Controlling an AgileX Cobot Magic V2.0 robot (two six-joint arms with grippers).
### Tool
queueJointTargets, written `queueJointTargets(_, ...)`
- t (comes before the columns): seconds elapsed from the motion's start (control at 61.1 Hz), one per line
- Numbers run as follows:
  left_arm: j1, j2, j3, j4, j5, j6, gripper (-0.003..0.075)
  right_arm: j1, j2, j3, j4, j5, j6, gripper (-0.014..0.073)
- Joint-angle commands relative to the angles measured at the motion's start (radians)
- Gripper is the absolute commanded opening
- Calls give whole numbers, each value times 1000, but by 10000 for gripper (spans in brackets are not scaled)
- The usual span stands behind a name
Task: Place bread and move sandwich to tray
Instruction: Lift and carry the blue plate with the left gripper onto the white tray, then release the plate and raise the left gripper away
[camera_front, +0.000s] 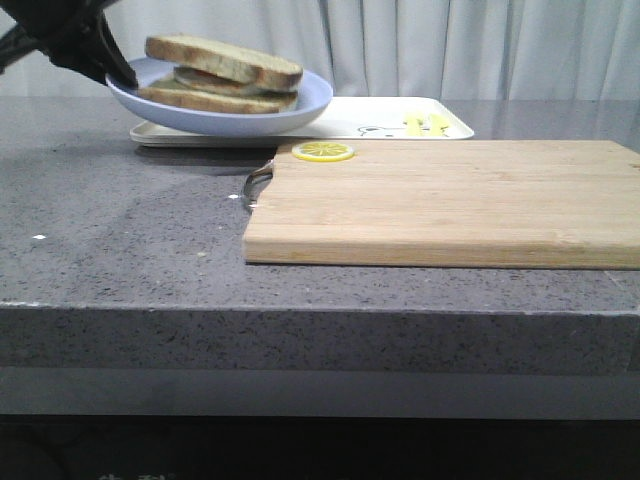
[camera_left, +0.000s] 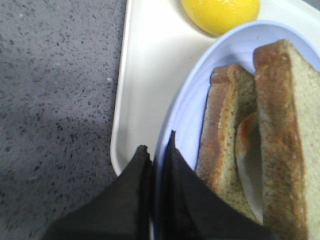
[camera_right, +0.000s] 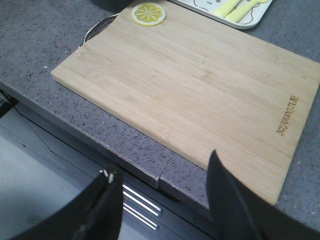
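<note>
The sandwich (camera_front: 222, 75) lies on the pale blue plate (camera_front: 220, 118): two brown-crusted slices with fried egg between, the top one the bread (camera_front: 225, 58). My left gripper (camera_front: 125, 78) is shut on the plate's left rim. The plate sits over the left end of the white tray (camera_front: 370, 120); whether it touches the tray I cannot tell. The left wrist view shows the left gripper (camera_left: 157, 140) pinching the plate rim (camera_left: 190, 110), with the sandwich (camera_left: 270, 135) beside it and the tray (camera_left: 150, 75) beneath. My right gripper (camera_right: 164, 162) stands open and empty off the counter's front edge.
A light wooden cutting board (camera_front: 450, 200) fills the middle and right of the grey counter, with a lemon slice (camera_front: 323, 151) at its far left corner and a metal handle (camera_front: 255, 185) on its left side. A yellow rounded item (camera_left: 220, 12) sits on the tray.
</note>
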Motion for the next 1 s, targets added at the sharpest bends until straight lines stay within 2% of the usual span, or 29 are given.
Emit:
queueJointTargets(0.0,-2,-28,-81,-84,-52,-58,-15,-5,1,-23,4,-63,-1,403)
queueJointTargets(0.098,-2,5,-121,-85,-50,-58,-9,-5,1,-23,4,-63,-1,403)
queueJointTargets(0.18,-2,19,-137,-98,-50,-58,38,-5,1,-23,4,-63,-1,403)
queueJointTargets(0.295,-2,27,-145,-101,-47,-58,190,-5,1,-23,4,-63,-1,403)
queueJointTargets(0.376,0,27,-145,-101,-47,-58,326,-5,1,-23,4,-63,-1,403)
queueJointTargets(0.475,0,24,-146,-101,-41,-58,416,-5,1,-23,4,-63,-1,403)
queueJointTargets(0.589,0,3,-146,-89,-30,-51,421,-5,1,-23,4,-63,-1,403)
queueJointTargets(0.802,-2,-105,-121,56,2,-44,421,-5,1,-23,4,-63,-1,403)
queueJointTargets(0.982,-23,-296,87,111,-95,-44,421,-5,1,-23,4,-63,-1,403)
